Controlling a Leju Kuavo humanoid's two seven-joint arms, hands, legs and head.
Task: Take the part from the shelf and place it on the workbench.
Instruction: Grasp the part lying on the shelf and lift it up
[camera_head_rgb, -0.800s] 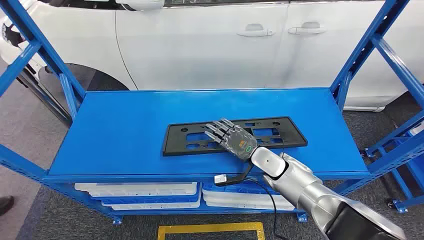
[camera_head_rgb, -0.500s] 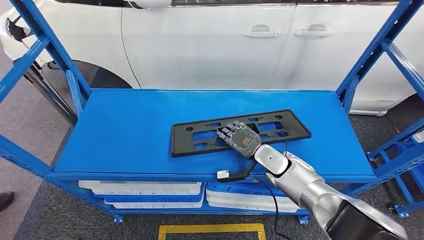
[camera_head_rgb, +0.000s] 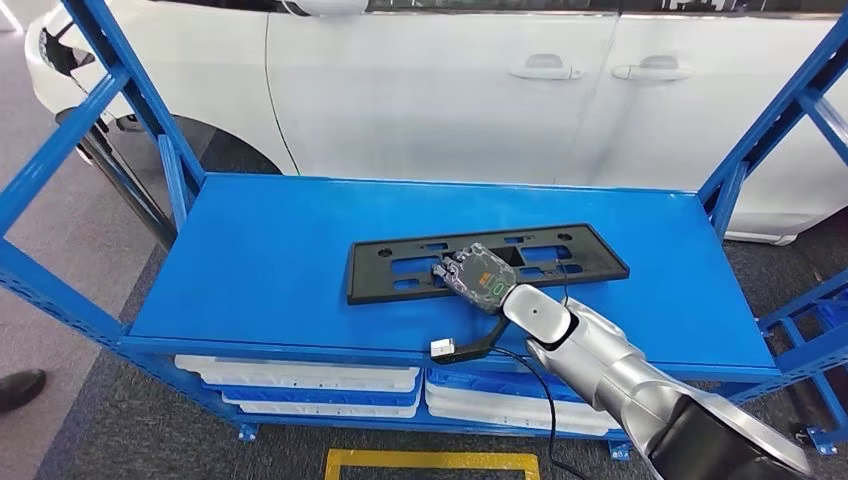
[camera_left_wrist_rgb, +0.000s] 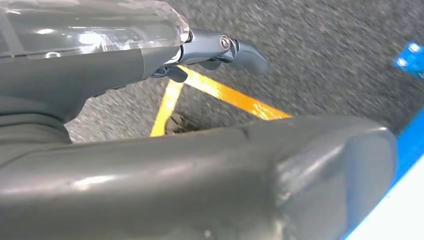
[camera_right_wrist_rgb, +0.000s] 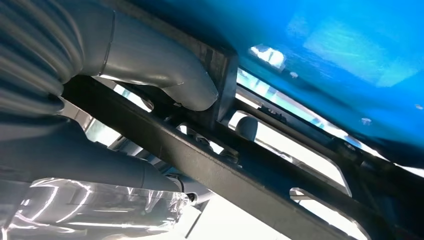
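One right robot hand (camera_head_rgb: 478, 276) clamped on part (camera_head_rgb: 400, 271) — white car (camera_head_rgb: 450, 90) behind shelf (camera_head_rgb: 250, 260).

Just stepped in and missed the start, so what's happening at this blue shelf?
The robot's right hand is on a flat black plastic part held just above the top deck of the blue shelf, with a white car behind. The right wrist view shows its thumb and fingers wrapped around one bar of the part, so it is gripping it. The part is lifted off the deck. The left hand hangs over grey floor, holding nothing.
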